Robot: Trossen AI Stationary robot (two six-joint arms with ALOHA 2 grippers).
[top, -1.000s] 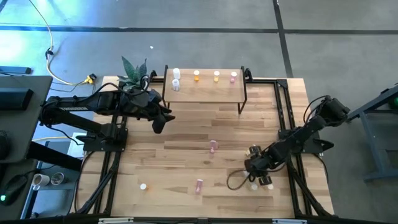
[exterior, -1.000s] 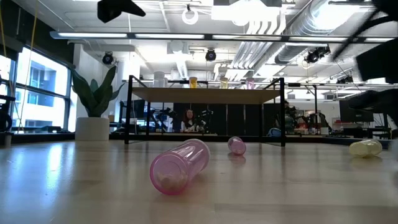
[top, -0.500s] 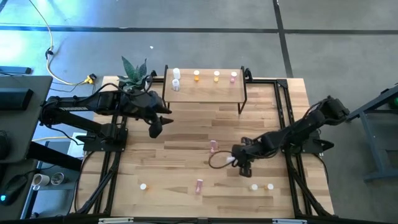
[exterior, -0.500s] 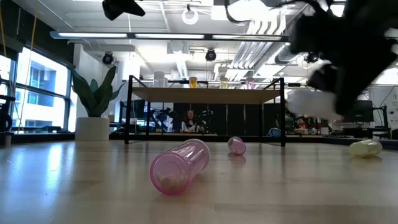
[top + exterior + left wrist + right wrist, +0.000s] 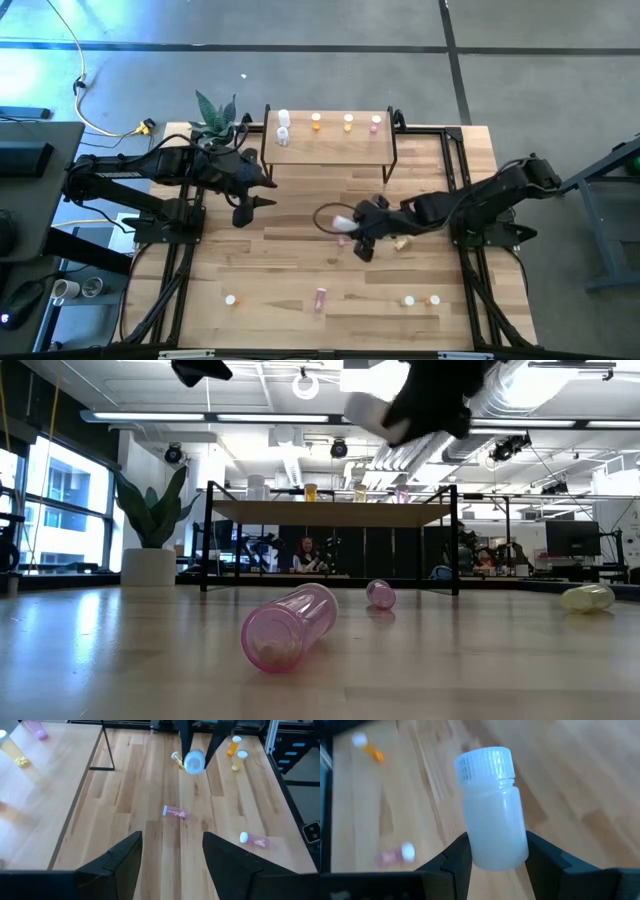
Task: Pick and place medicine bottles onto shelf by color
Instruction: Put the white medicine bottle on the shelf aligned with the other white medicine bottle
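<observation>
Right gripper (image 5: 495, 862) moved toward shelf (image 5: 330, 145), white bottle (image 5: 492, 837) clamped between fingers

You look straight down from high up, level across the table (image 5: 300, 270) from low, close past each wrist's fingers, all sharing the white bottle (image 5: 492, 810)

The shelf (image 5: 330, 140) stands at twelve o'clock on the wooden tabletop (image 5: 300, 270), carrying two white bottles (image 5: 284, 126) at its nine o'clock end, then an orange bottle, a yellow bottle and a pink bottle (image 5: 376, 123) toward three o'clock. A potted plant (image 5: 215, 115) sits at ten o'clock. The left gripper (image 5: 242, 205) hovers at nine o'clock of centre. The right gripper (image 5: 352, 225), near centre, carries a white bottle (image 5: 343, 222). A pink bottle (image 5: 320, 297) lies at six o'clock.
</observation>
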